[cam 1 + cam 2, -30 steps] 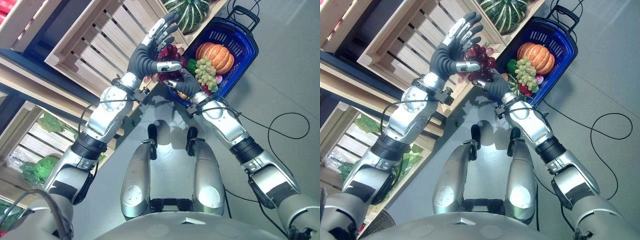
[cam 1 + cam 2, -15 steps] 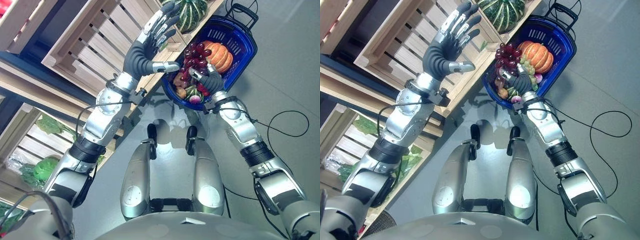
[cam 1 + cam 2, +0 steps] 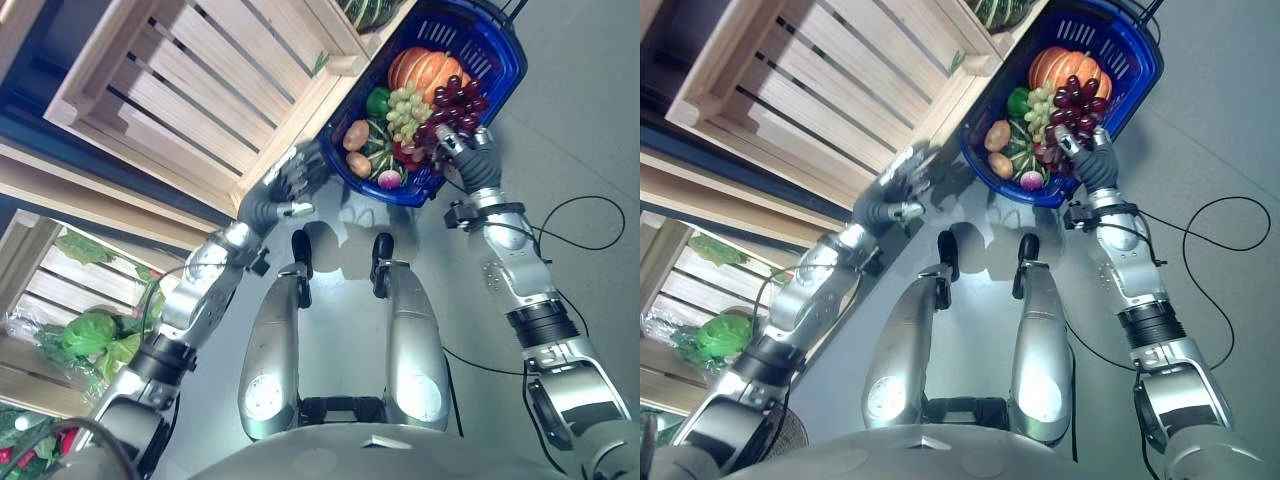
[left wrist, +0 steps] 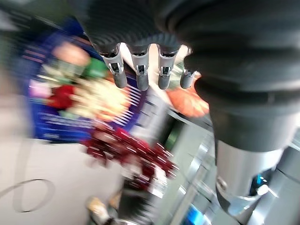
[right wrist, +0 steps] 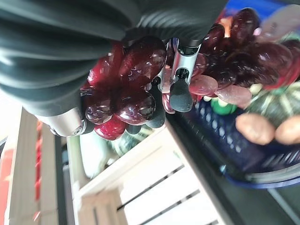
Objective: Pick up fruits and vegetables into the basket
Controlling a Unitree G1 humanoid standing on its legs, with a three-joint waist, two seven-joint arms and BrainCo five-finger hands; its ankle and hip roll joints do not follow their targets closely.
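Over the basket (image 3: 497, 85) now — right hand (image 3: 470, 160) pinching red grapes (image 3: 455, 105); left hand (image 3: 285, 190) has dropped to 9 o'clock, fingers loosely spread.

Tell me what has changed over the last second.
The right hand has carried the red grapes from beside the left hand out over the blue basket, still gripping them. The left hand dropped back toward the wooden crate. The pumpkin and green grapes stayed in the basket.
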